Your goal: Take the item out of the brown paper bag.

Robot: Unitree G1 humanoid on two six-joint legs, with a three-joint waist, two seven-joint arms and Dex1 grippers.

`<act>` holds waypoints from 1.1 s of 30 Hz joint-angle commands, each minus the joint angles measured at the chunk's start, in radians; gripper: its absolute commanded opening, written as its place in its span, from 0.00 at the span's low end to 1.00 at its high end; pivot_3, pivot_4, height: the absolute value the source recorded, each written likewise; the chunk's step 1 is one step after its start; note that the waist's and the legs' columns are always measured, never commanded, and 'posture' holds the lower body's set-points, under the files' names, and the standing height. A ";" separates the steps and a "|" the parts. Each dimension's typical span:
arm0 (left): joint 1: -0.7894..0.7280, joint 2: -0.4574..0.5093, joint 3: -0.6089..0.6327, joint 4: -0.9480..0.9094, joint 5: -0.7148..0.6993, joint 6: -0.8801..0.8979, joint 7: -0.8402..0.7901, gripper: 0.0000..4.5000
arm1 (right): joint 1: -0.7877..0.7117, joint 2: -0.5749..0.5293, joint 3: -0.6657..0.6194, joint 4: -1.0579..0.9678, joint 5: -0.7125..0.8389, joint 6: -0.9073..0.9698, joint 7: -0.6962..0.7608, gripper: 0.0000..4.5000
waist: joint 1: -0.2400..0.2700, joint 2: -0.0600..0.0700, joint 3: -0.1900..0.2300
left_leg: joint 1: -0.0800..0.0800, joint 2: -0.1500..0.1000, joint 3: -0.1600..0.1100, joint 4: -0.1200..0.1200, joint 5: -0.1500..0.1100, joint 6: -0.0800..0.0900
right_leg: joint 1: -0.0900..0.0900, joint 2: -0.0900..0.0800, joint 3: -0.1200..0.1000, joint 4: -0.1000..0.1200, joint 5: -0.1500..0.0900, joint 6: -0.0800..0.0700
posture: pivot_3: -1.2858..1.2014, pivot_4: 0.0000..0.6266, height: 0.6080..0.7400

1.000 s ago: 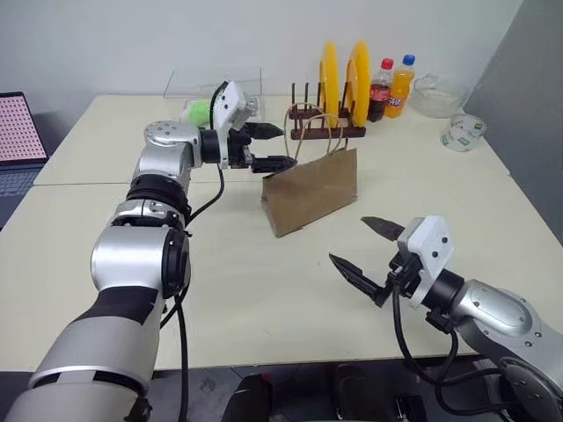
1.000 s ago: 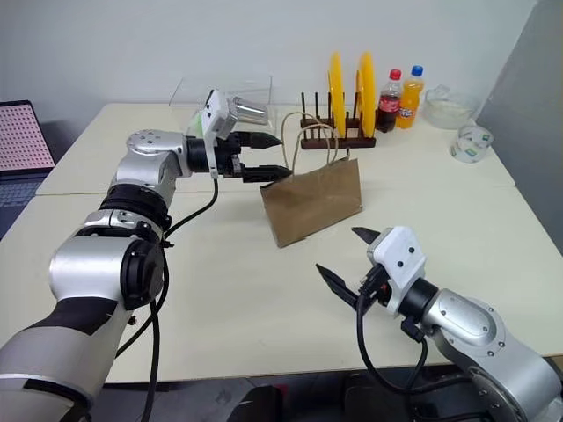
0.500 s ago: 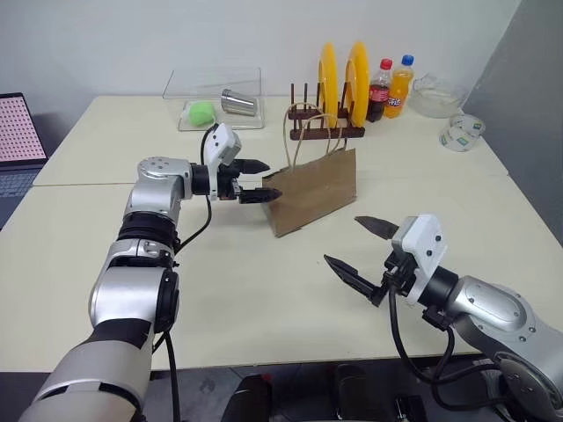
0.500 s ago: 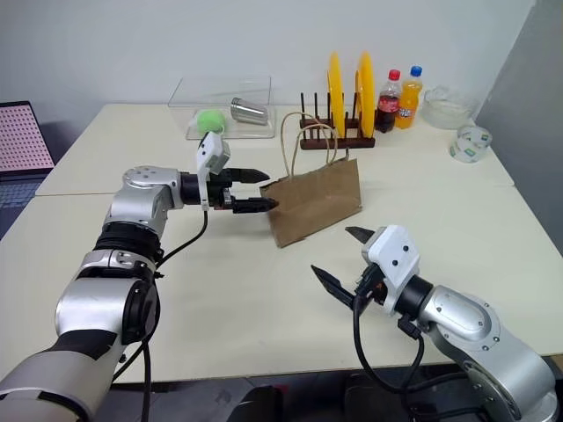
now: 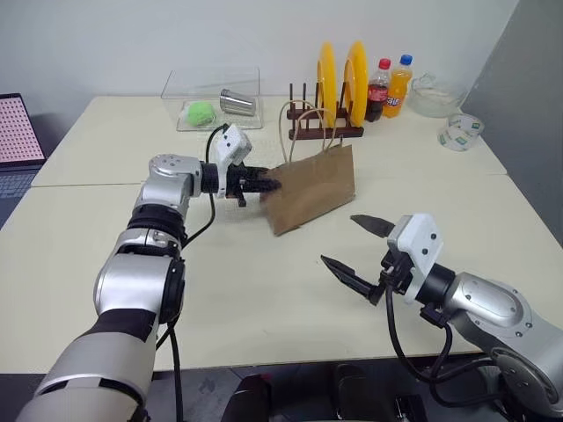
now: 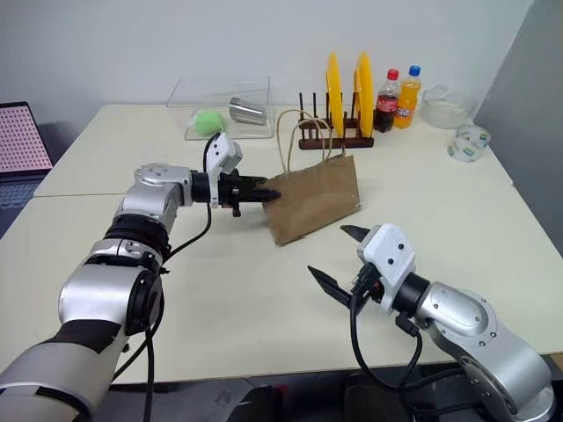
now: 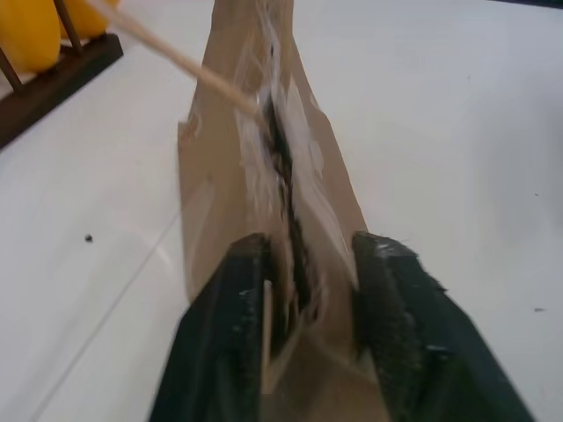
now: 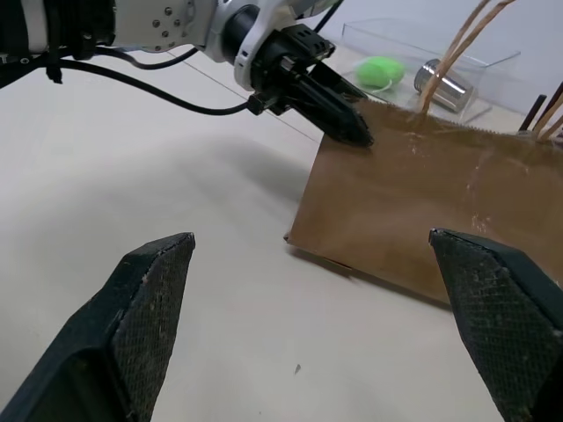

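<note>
The brown paper bag (image 5: 310,189) stands upright just above the middle of the head view, its two loop handles (image 5: 303,132) rising from its mouth. What it holds is hidden from me. My left gripper (image 5: 266,185) pinches the bag's upper left edge; in my left wrist view both fingers (image 7: 233,334) press on the folded paper. My right gripper (image 5: 356,249) hangs at lower right, jaws spread wide and empty, clear of the bag. Behind the bag, a wooden rack (image 5: 324,130) holds two yellow plates (image 5: 342,75). Right of that stand a cola bottle (image 5: 379,90) and an orange soda bottle (image 5: 400,86). At upper left, a clear tray (image 5: 211,88) holds a green ball (image 5: 201,112) and a steel cup (image 5: 237,103).
</note>
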 commanded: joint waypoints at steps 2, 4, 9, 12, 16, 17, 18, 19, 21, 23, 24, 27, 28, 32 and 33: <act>-0.056 -0.009 -0.008 0.044 0.018 -0.080 0.013 0.00 | -0.011 0.000 0.002 -0.050 0.003 0.005 0.001 1.00 | 0.000 0.000 0.000 | 0.000 0.000 0.000 0.000 0.000 0.000 | 0.000 0.000 0.000 0.000 0.000 0.000 | 0.52 0.24 1.00; -0.073 -0.012 -0.013 0.067 0.030 -0.111 0.021 0.00 | -0.008 0.001 0.000 -0.054 0.005 0.010 -0.002 1.00 | 0.000 0.000 0.000 | 0.000 0.000 0.000 0.000 0.000 0.000 | 0.000 0.000 0.000 0.000 0.000 0.000 | 0.52 0.24 1.00; -0.114 -0.017 -0.034 0.126 0.079 -0.197 0.080 0.00 | 0.002 0.002 -0.009 -0.066 0.009 0.025 -0.008 1.00 | 0.001 0.000 0.000 | 0.000 0.000 0.000 0.000 0.000 0.000 | 0.000 0.000 0.000 -0.001 0.000 0.000 | 0.52 0.24 1.00; -0.136 -0.026 -0.041 0.156 0.110 -0.246 0.147 0.00 | 0.005 0.001 -0.015 -0.068 0.011 0.030 -0.008 1.00 | 0.001 0.000 0.000 | 0.000 0.000 0.000 0.000 0.000 0.000 | 0.000 0.000 0.000 -0.001 0.000 0.000 | 0.52 0.24 1.00; -0.165 -0.042 -0.048 0.186 0.148 -0.290 0.228 0.00 | 0.008 -0.002 -0.024 -0.067 0.012 0.033 -0.002 1.00 | 0.001 0.000 0.000 | 0.000 0.000 0.000 0.000 0.000 0.000 | 0.000 0.000 0.000 -0.001 0.000 0.000 | 0.52 0.24 1.00; -0.168 -0.044 -0.051 0.191 0.157 -0.304 0.243 0.00 | 0.009 -0.002 -0.024 -0.067 0.011 0.033 -0.001 1.00 | 0.002 0.000 0.000 | 0.000 0.000 0.000 0.000 0.000 0.000 | 0.000 0.000 0.000 -0.001 0.000 0.000 | 0.52 0.24 1.00; -0.172 -0.046 -0.056 0.194 0.170 -0.325 0.268 0.00 | 0.010 -0.002 -0.025 -0.067 0.011 0.032 0.000 1.00 | 0.002 0.000 0.000 | 0.000 0.000 0.000 0.000 0.000 0.000 | 0.000 0.000 0.000 -0.001 0.000 0.000 | 0.52 0.24 1.00; -0.176 -0.049 -0.058 0.198 0.178 -0.335 0.287 0.00 | 0.012 -0.002 -0.024 -0.067 0.010 0.031 0.000 1.00 | 0.003 0.000 0.000 | 0.000 0.000 0.000 0.000 0.000 0.000 | 0.000 0.000 0.000 -0.001 0.000 0.000 | 0.52 0.24 1.00; -0.184 -0.053 -0.060 0.204 0.192 -0.352 0.320 0.00 | 0.014 -0.002 -0.023 -0.067 0.007 0.031 0.000 1.00 | 0.003 0.000 0.000 | -0.001 0.000 0.000 0.000 0.000 0.000 | 0.000 0.000 0.000 -0.001 0.000 0.000 | 0.52 0.24 1.00; -0.191 -0.054 -0.067 0.209 0.210 -0.376 0.342 0.00 | 0.016 -0.002 -0.023 -0.068 0.005 0.030 -0.001 1.00 | 0.004 0.000 0.000 | -0.001 0.000 0.000 0.000 0.000 0.000 | 0.000 0.000 0.000 -0.001 0.000 0.000 | 0.52 0.24 1.00; -0.194 -0.055 -0.071 0.210 0.219 -0.391 0.351 0.00 | 0.017 -0.003 -0.023 -0.069 0.005 0.030 -0.001 1.00 | 0.004 0.000 0.000 | -0.001 0.000 0.000 0.000 0.000 0.000 | 0.000 0.000 0.000 -0.001 0.000 0.000 | 0.52 0.24 1.00; -0.201 -0.057 -0.073 0.213 0.234 -0.431 0.370 0.00 | 0.018 -0.002 -0.024 -0.072 0.005 0.032 -0.003 1.00 | 0.006 0.000 0.000 | -0.001 0.000 0.000 0.000 0.000 0.000 | 0.000 0.000 0.000 -0.001 0.000 0.000 | 0.52 0.24 1.00; -0.203 -0.058 -0.077 0.214 0.240 -0.447 0.375 0.00 | 0.018 -0.002 -0.025 -0.073 0.006 0.032 -0.003 1.00 | 0.007 0.000 0.000 | -0.001 0.000 0.000 0.000 0.000 0.000 | 0.000 0.000 0.000 -0.001 0.000 0.000 | 0.52 0.24 1.00; -0.205 -0.064 -0.068 0.217 0.242 -0.474 0.387 0.00 | 0.016 -0.002 -0.025 -0.076 0.010 0.036 -0.005 1.00 | 0.007 0.000 0.000 | -0.001 0.000 0.000 0.000 0.000 0.000 | 0.000 0.000 0.000 -0.001 0.000 0.000 | 0.52 0.24 1.00; -0.204 -0.062 -0.066 0.218 0.240 -0.473 0.380 0.00 | 0.016 -0.002 -0.026 -0.076 0.012 0.037 -0.005 1.00 | 0.007 0.000 0.000 | -0.001 0.000 0.000 0.000 0.000 0.000 | 0.000 0.000 0.000 -0.001 0.000 0.000 | 0.52 0.24 1.00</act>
